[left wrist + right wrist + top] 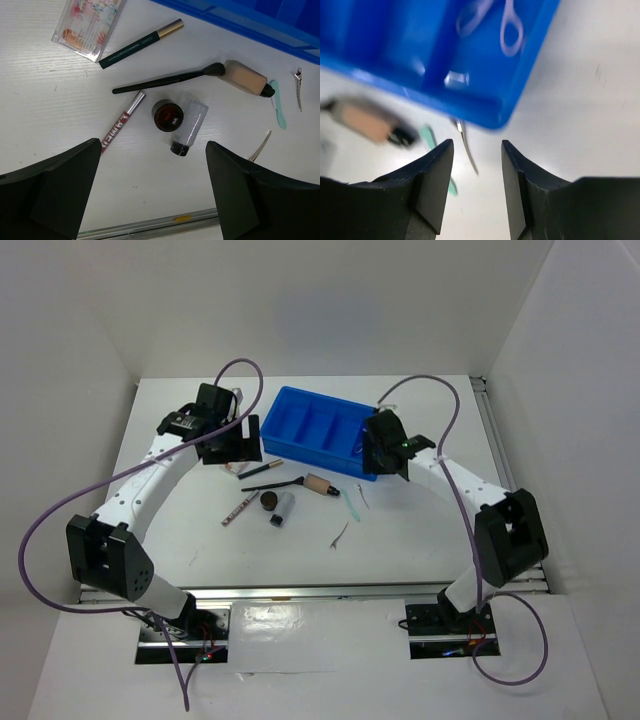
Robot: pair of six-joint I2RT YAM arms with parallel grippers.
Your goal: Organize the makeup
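The makeup lies on the white table in front of the blue tray. In the left wrist view I see a pinkish packet, a dark green pencil, a black brush, a beige black-tipped tube, a brown pot, a grey cylinder, a red-lettered pencil and a green tool. My left gripper is open and empty above them. My right gripper is open and empty over the tray's near right corner. Lilac scissors lie inside the tray.
Thin metal hair clips lie right of the makeup, one below the tray corner. The table's metal front rail runs along the near edge. White walls enclose the table.
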